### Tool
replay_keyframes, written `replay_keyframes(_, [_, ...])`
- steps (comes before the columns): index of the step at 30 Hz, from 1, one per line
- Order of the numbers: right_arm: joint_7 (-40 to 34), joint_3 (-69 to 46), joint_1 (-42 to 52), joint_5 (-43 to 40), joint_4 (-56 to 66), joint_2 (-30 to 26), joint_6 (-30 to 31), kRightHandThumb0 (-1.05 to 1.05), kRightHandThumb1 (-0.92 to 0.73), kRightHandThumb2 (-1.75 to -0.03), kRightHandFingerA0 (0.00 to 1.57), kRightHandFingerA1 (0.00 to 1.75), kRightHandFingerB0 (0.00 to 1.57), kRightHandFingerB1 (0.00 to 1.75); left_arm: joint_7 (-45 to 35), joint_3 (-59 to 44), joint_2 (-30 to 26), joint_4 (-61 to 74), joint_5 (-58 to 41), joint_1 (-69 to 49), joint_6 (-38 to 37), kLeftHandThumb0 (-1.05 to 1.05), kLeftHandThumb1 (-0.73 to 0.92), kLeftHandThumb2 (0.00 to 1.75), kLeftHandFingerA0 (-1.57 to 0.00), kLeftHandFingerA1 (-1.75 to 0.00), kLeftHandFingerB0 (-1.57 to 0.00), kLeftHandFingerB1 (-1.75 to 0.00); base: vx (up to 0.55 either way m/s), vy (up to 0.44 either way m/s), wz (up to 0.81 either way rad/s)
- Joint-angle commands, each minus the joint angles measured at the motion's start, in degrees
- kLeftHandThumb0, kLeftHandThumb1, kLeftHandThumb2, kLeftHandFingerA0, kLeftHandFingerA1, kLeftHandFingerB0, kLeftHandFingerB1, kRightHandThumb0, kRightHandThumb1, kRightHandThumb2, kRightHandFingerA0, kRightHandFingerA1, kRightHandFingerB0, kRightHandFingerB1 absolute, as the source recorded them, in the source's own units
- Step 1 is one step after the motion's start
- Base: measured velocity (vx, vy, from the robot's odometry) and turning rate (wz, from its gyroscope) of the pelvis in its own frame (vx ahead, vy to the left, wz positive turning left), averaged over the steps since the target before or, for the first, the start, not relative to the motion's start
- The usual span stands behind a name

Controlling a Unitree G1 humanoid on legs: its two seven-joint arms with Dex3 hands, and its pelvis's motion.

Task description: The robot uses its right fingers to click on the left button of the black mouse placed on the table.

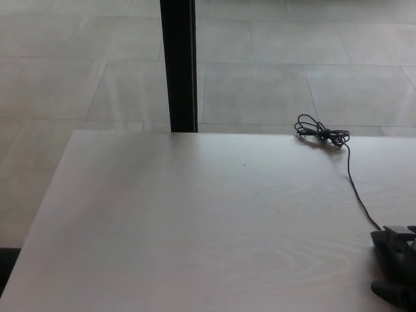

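The right hand (396,270) is lying over the black mouse (378,238) at the table's (195,227) right edge, its finger spread unreadable, so it is risking pressing the wrong button.

Pale wood-grain table (195,227); black cable (351,175); black post (178,65); grey floor tiles (78,65).
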State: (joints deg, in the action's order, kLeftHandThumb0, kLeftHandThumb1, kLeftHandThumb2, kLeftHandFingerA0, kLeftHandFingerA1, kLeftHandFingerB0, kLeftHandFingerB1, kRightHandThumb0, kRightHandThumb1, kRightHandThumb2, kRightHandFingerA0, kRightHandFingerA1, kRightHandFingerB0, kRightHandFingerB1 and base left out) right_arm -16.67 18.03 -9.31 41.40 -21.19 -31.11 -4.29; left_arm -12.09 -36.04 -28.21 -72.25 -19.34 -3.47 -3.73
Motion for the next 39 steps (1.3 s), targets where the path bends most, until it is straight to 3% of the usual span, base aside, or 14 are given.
replay_keyframes(1, [1.08, -1.10, -0.29, -1.05, -0.71, 0.59, 0.17, -0.78, -0.89, -0.67, 0.28, 0.43, 0.40, 0.34, -0.12, -0.52, -0.60, 0.14, -1.07, -0.67, -0.30, -0.91, 0.92, 0.82, -0.54, -0.67, -0.46, -0.49, 0.00, 0.000, 0.00])
replay_keyframes(6, [1.84, -2.59, -0.57, -3.61, -2.17, 1.31, -1.56, -0.76, -0.85, -0.66, 0.24, 0.46, 0.40, 0.35, 0.45, -0.61, -0.40, 0.45, -1.14, -1.01, -0.23, -0.88, 0.92, 0.80, -0.60, -0.68, -0.50, -0.47, 0.00, 0.000, 0.00])
replay_keyframes(7, [2.54, -3.96, -0.52, -6.32, -3.35, 2.14, -2.53, -0.76, -0.66, -0.98, 0.20, 0.53, 0.31, 0.48, -0.44, -0.67, -0.25, 0.76, -1.25, -1.36, -0.95, -0.89, 0.92, 0.83, -0.53, -0.71, -0.46, -0.49, 0.00, 0.000, 0.00])
replay_keyframes(14, [1.37, -7.75, 0.03, -8.38, -5.98, 2.51, -4.98, -0.73, -0.66, -0.97, 0.18, 0.53, 0.31, 0.48, -1.00, -1.02, -0.17, 0.48, -1.37, -1.74, -0.50, -0.94, 0.92, 0.81, -0.55, -0.66, -0.45, -0.47, 0.00, 0.000, 0.00])
replay_keyframes(15, [0.92, -8.48, -0.37, -9.36, -7.46, 2.61, -6.66, -0.72, -0.82, -0.64, 0.21, 0.48, 0.40, 0.38, -0.31, -1.10, -0.07, 0.63, -1.36, -1.69, -0.55, -0.89, 0.92, 0.80, -0.59, -0.66, -0.49, -0.49, 0.00, 0.000, 0.00])
replay_keyframes(16, [0.94, -8.50, -0.61, -9.21, -7.74, 2.82, -6.90, -0.72, -0.82, -0.64, 0.21, 0.48, 0.40, 0.38, -0.36, -1.23, -0.14, 0.61, -1.43, -1.81, -0.55, -0.89, 0.92, 0.80, -0.59, -0.66, -0.49, -0.49, 0.00, 0.000, 0.00])
replay_keyframes(17, [0.83, -8.89, -1.15, -9.10, -8.72, 2.59, -6.72, -0.74, -0.67, -0.97, 0.19, 0.53, 0.30, 0.48, -0.74, -1.28, -0.18, 0.67, -1.49, -1.88, -0.56, -0.91, 0.92, 0.81, -0.58, -0.69, -0.50, -0.49, 0.00, 0.000, 0.00])
replay_keyframes(18, [1.22, -10.04, -1.33, -10.34, -9.00, 2.65, -6.86, -0.71, -0.83, -0.64, 0.20, 0.46, 0.39, 0.38, -1.45, -1.63, -0.19, 0.73, -1.90, -1.96, -0.39, -0.90, 0.92, 0.80, -0.55, -0.67, -0.50, -0.49, 0.00, 0.000, 0.00])
replay_keyframes(20, [1.26, -10.72, -1.44, -10.79, -9.14, 2.80, -7.07, -0.71, -0.82, -0.64, 0.21, 0.46, 0.39, 0.38, -1.39, -1.34, -0.28, 0.69, -1.48, -2.09, -0.55, -0.93, 0.92, 0.83, -0.56, -0.63, -0.49, -0.49, 0.00, 0.000, 0.00])
replay_keyframes(21, [1.09, -11.00, -1.40, -10.76, -9.06, 2.75, -6.94, -0.71, -0.82, -0.64, 0.21, 0.46, 0.39, 0.38, -0.98, -0.70, -0.35, 0.62, -0.73, -2.18, -0.86, -0.93, 0.92, 0.83, -0.56, -0.63, -0.49, -0.49, 0.00, 0.000, 0.00])
replay_keyframes(22, [1.57, -11.25, -1.58, -10.87, -9.75, 2.61, -7.17, -0.73, -0.66, -0.95, 0.17, 0.51, 0.29, 0.48, -1.26, -0.87, -0.39, 0.65, -1.10, -2.10, -0.28, -0.89, 0.92, 0.82, -0.53, -0.61, -0.46, -0.45, 0.00, 0.000, 0.00])
replay_keyframes(31, [2.28, -9.95, -0.72, -11.03, -10.39, 3.03, -9.41, -0.70, -0.65, -0.94, 0.17, 0.53, 0.31, 0.49, -1.72, -1.32, 0.01, 1.09, -1.80, -2.26, -0.85, -0.92, 0.92, 0.83, -0.54, -0.69, -0.45, -0.49, 0.00, 0.000, 0.00])
replay_keyframes(33, [3.16, -9.63, -0.30, -11.23, -9.39, 3.18, -8.73, -0.71, -0.64, -0.96, 0.13, 0.52, 0.30, 0.49, -1.42, -0.77, -0.17, 0.89, -1.21, -2.22, -0.78, -0.91, 0.92, 0.82, -0.49, -0.61, -0.46, -0.47, 0.00, 0.000, 0.00])
replay_keyframes(39, [3.22, -7.67, 0.16, -8.65, -6.72, 2.41, -5.95, -0.72, -0.65, -0.96, 0.15, 0.51, 0.29, 0.47, -0.48, -1.19, -0.19, 0.30, -1.58, -1.61, -0.34, -0.91, 0.92, 0.82, -0.56, -0.68, -0.50, -0.49, 0.00, 0.000, 0.00])
